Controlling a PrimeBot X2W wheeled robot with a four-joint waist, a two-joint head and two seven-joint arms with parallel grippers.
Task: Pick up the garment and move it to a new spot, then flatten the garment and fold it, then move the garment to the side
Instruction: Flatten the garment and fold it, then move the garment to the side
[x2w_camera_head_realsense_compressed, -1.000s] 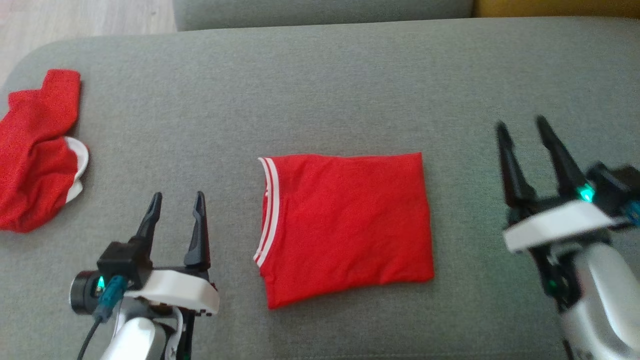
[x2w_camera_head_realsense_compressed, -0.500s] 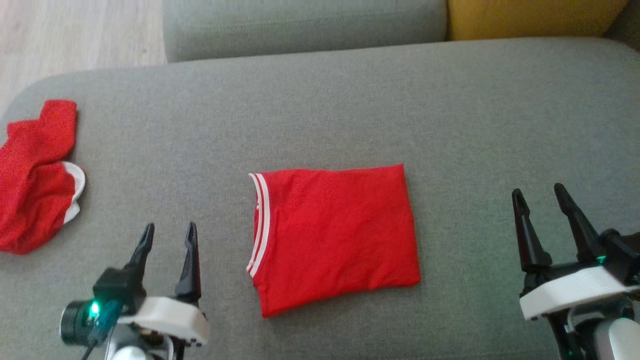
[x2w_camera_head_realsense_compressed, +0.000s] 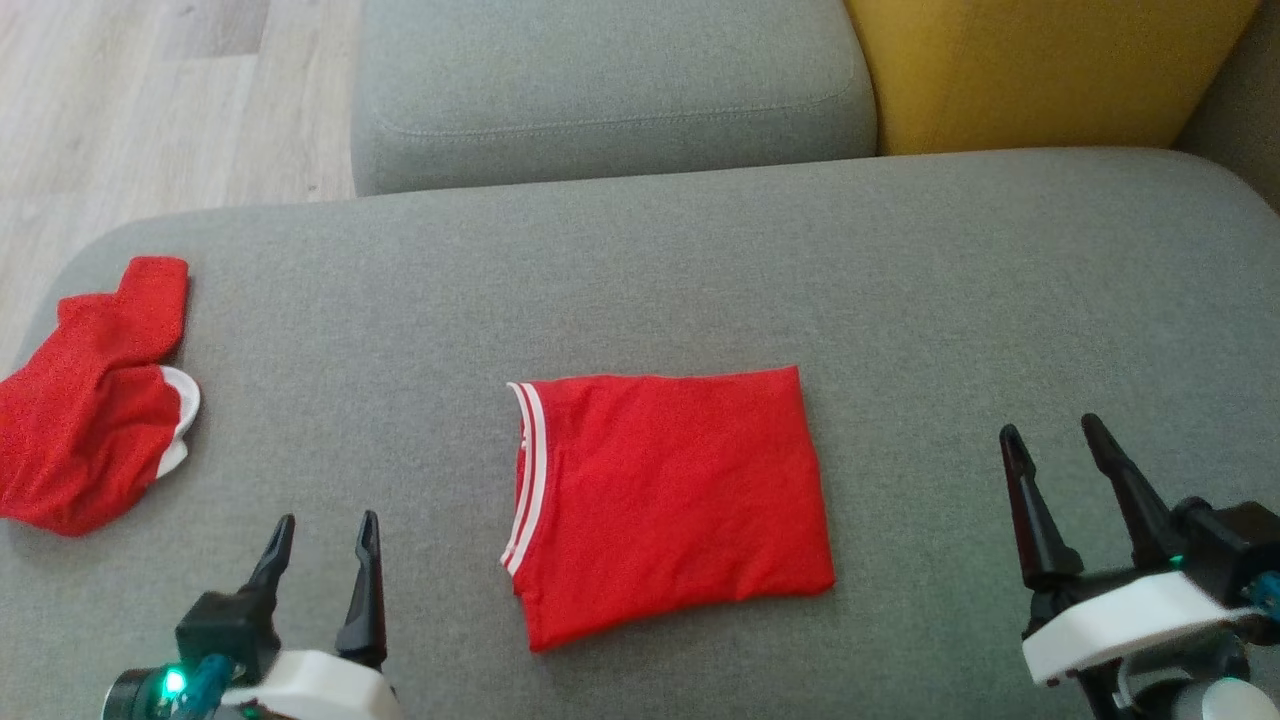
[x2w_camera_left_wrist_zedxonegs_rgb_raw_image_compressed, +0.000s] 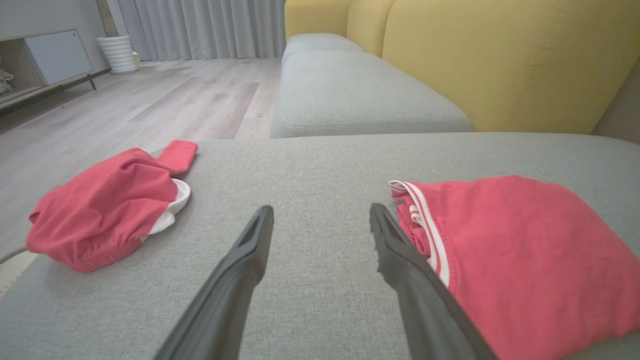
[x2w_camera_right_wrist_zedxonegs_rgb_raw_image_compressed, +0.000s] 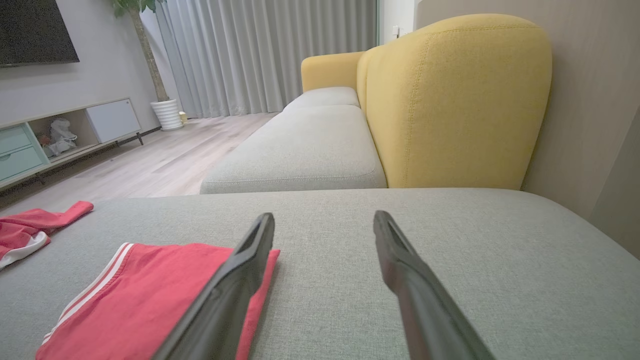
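The folded garment (x2w_camera_head_realsense_compressed: 670, 505) lay flat on the sofa (x2w_camera_head_realsense_compressed: 700, 260). My left end effector (x2w_camera_head_realsense_compressed: 328, 518) hung near its striped edge and my right end effector (x2w_camera_head_realsense_compressed: 1049, 426) off the opposite edge, the garment between them. Both stood wide and empty, clear of the cloth.

Soft, even daylight. The folded garment (x2w_camera_head_realsense_compressed: 670, 500) casts only a thin, faint shadow on the sofa (x2w_camera_head_realsense_compressed: 900, 300). Head view slightly grainy; wrist views bow straight lines toward their edges.
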